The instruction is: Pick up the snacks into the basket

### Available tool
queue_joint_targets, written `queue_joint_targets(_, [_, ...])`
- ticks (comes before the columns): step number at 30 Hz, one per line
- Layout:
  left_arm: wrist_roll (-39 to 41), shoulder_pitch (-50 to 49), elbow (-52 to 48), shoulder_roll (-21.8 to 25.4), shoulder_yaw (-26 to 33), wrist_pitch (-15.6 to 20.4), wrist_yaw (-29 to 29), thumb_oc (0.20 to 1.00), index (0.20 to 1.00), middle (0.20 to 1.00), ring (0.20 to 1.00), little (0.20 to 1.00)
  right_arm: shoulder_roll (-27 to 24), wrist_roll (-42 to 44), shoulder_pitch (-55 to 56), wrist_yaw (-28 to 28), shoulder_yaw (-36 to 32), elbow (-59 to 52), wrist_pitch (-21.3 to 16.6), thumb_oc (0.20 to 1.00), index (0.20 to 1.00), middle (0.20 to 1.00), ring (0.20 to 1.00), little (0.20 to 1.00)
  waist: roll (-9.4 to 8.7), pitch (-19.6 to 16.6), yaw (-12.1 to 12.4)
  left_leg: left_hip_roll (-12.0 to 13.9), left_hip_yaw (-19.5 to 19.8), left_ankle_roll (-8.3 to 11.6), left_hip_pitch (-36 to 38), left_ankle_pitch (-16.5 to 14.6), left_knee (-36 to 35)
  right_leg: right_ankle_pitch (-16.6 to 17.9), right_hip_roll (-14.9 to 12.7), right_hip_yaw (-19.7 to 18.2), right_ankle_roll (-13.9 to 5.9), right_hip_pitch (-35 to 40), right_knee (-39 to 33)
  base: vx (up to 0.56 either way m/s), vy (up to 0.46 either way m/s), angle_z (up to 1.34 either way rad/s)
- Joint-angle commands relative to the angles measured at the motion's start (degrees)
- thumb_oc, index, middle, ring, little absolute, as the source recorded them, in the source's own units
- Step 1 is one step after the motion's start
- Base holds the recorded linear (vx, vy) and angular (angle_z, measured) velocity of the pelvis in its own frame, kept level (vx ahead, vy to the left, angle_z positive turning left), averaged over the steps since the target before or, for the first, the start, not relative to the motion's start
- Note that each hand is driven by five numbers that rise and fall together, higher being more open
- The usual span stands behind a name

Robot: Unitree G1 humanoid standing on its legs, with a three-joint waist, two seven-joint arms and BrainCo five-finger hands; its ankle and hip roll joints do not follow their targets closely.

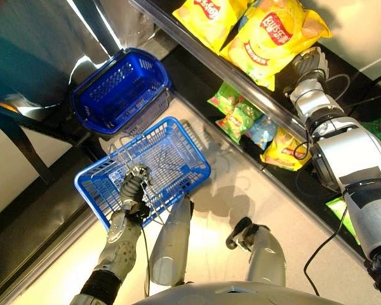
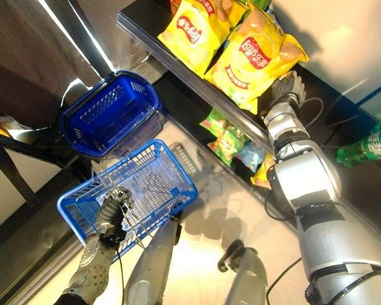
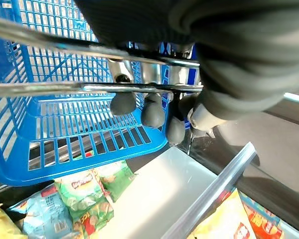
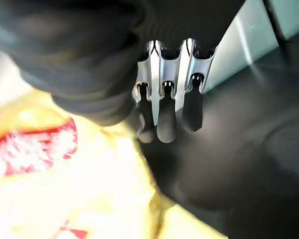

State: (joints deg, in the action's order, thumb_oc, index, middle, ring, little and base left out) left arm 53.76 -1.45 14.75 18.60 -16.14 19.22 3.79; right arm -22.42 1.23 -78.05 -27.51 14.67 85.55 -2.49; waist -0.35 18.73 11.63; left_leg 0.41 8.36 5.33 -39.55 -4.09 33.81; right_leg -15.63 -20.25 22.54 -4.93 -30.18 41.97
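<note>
Left hand holds the basket; right hand is at a yellow bag on the upper shelf.

Left eye view: the left hand (image 1: 134, 190) is curled round the wire handles (image 1: 153, 210) of the light blue basket (image 1: 184, 149), which looks empty. A darker basket (image 1: 117, 89) sits just beyond it. Two yellow bags (image 1: 276, 38) lie on the upper shelf (image 1: 178, 25), and the right hand (image 1: 310, 62) is at the near bag's edge. Green bags (image 1: 235, 114) and other snacks lie on the shelf below.
Right eye view: the same layout, with the right hand (image 2: 288, 85) touching the yellow bag (image 2: 251, 54).
Left wrist view: fingers (image 3: 152, 112) are hooked over the handles, with green bags (image 3: 87, 191) beneath.
Right wrist view: fingers (image 4: 165, 119) are curled, holding nothing, just beside the yellow bag (image 4: 65, 184).
</note>
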Motion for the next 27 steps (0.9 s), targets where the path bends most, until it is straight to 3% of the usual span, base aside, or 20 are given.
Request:
queue_joint_targets(1, [-0.6,1.7,-7.4,-0.1,0.4,5.1,-1.3,0.200,0.200,0.200,0.200,0.200,-0.8,5.3,-0.2,-2.6,-0.4,-2.4,-5.1,1.000,1.000,1.000,1.000,1.000,1.44,-1.2,-0.5,-1.9,-4.1,-6.51,1.6,-2.3,-1.9,7.8,1.8,-2.3,-2.37,-3.9,-0.4,-0.01,0.020,-0.07])
queue_joint_targets(2, [-0.6,1.6,-7.3,-0.1,0.4,5.1,-1.3,0.200,0.200,0.200,0.200,0.200,-0.8,5.3,-0.1,-2.6,-0.4,-2.3,-5.1,1.000,1.000,1.000,1.000,1.000,1.30,-1.3,-0.6,-1.9,-3.9,-6.27,2.1,-4.1,-1.3,6.4,1.9,-2.9,-3.15,-3.5,0.2,-0.02,0.029,-0.06])
queue_joint_targets(3, [-0.4,1.6,-7.2,-0.3,0.6,5.4,-1.0,0.200,0.200,0.200,0.200,0.200,-0.6,7.5,1.2,-2.7,-1.9,-2.6,-6.0,1.000,1.000,1.000,1.000,1.000,1.41,-1.3,-1.0,-1.8,-4.3,-6.53,1.5,-2.3,-2.0,7.9,1.9,-2.6,-2.35,-4.0,-0.6,0.07,0.002,-0.05])
queue_joint_targets(4, [-0.4,1.6,-7.2,-0.3,0.6,5.4,-1.0,0.200,0.200,0.200,0.200,0.200,-0.5,7.5,1.3,-2.6,-1.9,-2.6,-5.9,1.000,1.000,1.000,1.000,1.000,1.27,-1.4,-1.0,-1.8,-4.2,-6.27,2.1,-4.1,-1.3,6.5,2.0,-3.1,-3.12,-3.6,0.0,-0.10,0.052,-0.05])
queue_joint_targets(5, [-0.3,1.6,-7.3,-0.3,0.7,5.4,-0.8,0.200,0.200,0.200,0.200,0.200,-0.3,8.2,1.9,-2.7,-2.2,-2.9,-6.4,1.000,1.000,1.000,1.000,1.000,1.39,-1.3,-1.3,-1.7,-4.6,-6.58,1.6,-2.3,-2.1,8.1,2.0,-2.7,-2.33,-4.2,-0.7,-0.02,0.037,-0.06])
queue_joint_targets(7, [0.1,1.4,-7.6,-0.7,0.7,5.7,-0.9,0.200,0.200,0.200,0.200,0.200,0.2,10.7,3.1,-1.8,-3.4,-2.7,-7.1,1.000,1.000,1.000,1.000,1.000,1.32,-1.2,-1.9,-1.6,-5.1,-6.70,1.5,-2.5,-1.8,8.3,2.2,-3.1,-2.14,-4.4,-1.1,-0.02,0.037,-0.12])
queue_joint_targets(8, [0.1,1.3,-7.3,-0.8,0.7,5.7,-0.9,0.200,0.200,0.200,0.200,0.200,0.4,11.8,3.5,-1.2,-4.0,-2.3,-7.2,1.000,1.000,1.000,1.000,1.000,1.24,-1.2,-2.0,-1.6,-5.0,-6.43,2.1,-4.4,-1.1,6.8,2.3,-3.8,-2.90,-4.1,-0.4,0.07,-0.006,-0.17])
queue_joint_targets(10, [0.3,1.4,-7.4,-0.8,0.5,5.7,-1.0,0.200,0.200,0.200,0.200,0.200,0.2,13.7,4.0,-0.6,-4.8,-1.8,-7.6,1.000,1.000,1.000,1.000,1.000,1.38,-1.1,-2.1,-1.5,-5.3,-6.70,1.2,-2.6,-1.5,8.2,2.0,-3.3,-2.10,-4.8,-0.9,-0.01,0.002,-0.17])
queue_joint_targets(11, [0.3,1.4,-7.5,-0.8,0.5,5.7,-1.1,0.200,0.200,0.200,0.200,0.200,0.1,15.4,4.2,-0.2,-5.6,-1.7,-7.9,1.000,1.000,1.000,1.000,1.000,1.38,-1.3,-2.2,-1.6,-5.1,-6.41,1.6,-4.4,-1.0,6.7,2.1,-3.9,-2.94,-4.5,-0.2,-0.10,0.015,-0.10])
queue_joint_targets(12, [0.6,1.5,-7.7,-0.8,0.4,5.7,-1.3,0.200,0.200,0.200,0.200,0.200,-0.3,17.3,4.3,0.1,-6.3,-1.6,-8.3,1.000,1.000,1.000,1.000,1.000,1.56,-1.2,-2.1,-1.6,-5.3,-6.65,0.9,-2.6,-1.6,8.1,1.9,-3.3,-2.17,-5.0,-0.8,0.08,-0.022,-0.03])
queue_joint_targets(13, [0.9,1.4,-7.9,-0.8,0.3,5.7,-1.5,0.200,0.200,0.200,0.200,0.200,-0.5,19.0,4.6,0.4,-6.9,-1.8,-8.7,1.000,1.000,1.000,1.000,1.000,1.52,-1.4,-2.1,-1.7,-5.1,-6.33,1.5,-4.3,-1.1,6.6,2.0,-3.8,-2.96,-4.6,-0.2,0.01,-0.011,-0.05])
queue_joint_targets(14, [1.2,1.3,-8.2,-0.7,0.1,5.7,-1.7,0.200,0.200,0.200,0.200,0.200,-1.0,20.9,4.7,0.8,-7.6,-1.9,-9.2,1.000,1.000,1.000,1.000,1.000,1.59,-1.5,-2.0,-1.7,-5.1,-6.30,1.5,-4.5,-1.1,6.4,1.9,-3.7,-3.02,-4.5,-0.1,0.00,-0.013,-0.04])
queue_joint_targets(15, [1.4,1.1,-8.5,-0.6,-0.1,5.6,-2.0,0.200,0.200,0.200,0.200,0.200,-1.9,21.9,4.7,1.3,-7.7,-1.8,-9.4,1.000,1.000,1.000,1.000,1.000,1.77,-1.4,-1.9,-1.7,-5.3,-6.56,0.9,-2.5,-1.8,7.8,1.8,-3.0,-2.26,-4.9,-0.8,0.00,0.000,0.00])
queue_joint_targets(16, [1.6,0.9,-8.7,-0.5,-0.2,5.5,-2.4,0.200,0.200,0.200,0.200,0.200,-2.4,22.6,4.8,1.6,-7.8,-1.7,-9.6,1.000,1.000,1.000,1.000,1.000,1.72,-1.6,-1.8,-1.8,-5.0,-6.26,1.5,-4.4,-1.2,6.3,1.8,-3.5,-3.06,-4.5,-0.1,0.00,-0.014,0.03])
queue_joint_targets(27, [2.2,0.4,-9.1,0.3,-0.7,5.0,-3.8,0.200,0.200,0.200,0.200,0.200,-6.2,27.1,3.4,4.6,-6.5,-2.5,-10.3,1.000,1.000,1.000,1.000,1.000,2.03,-1.8,0.5,-1.8,-4.3,-5.93,1.7,-4.1,-1.7,6.1,1.3,-2.5,-3.59,-4.0,0.3,0.03,-0.026,0.05])
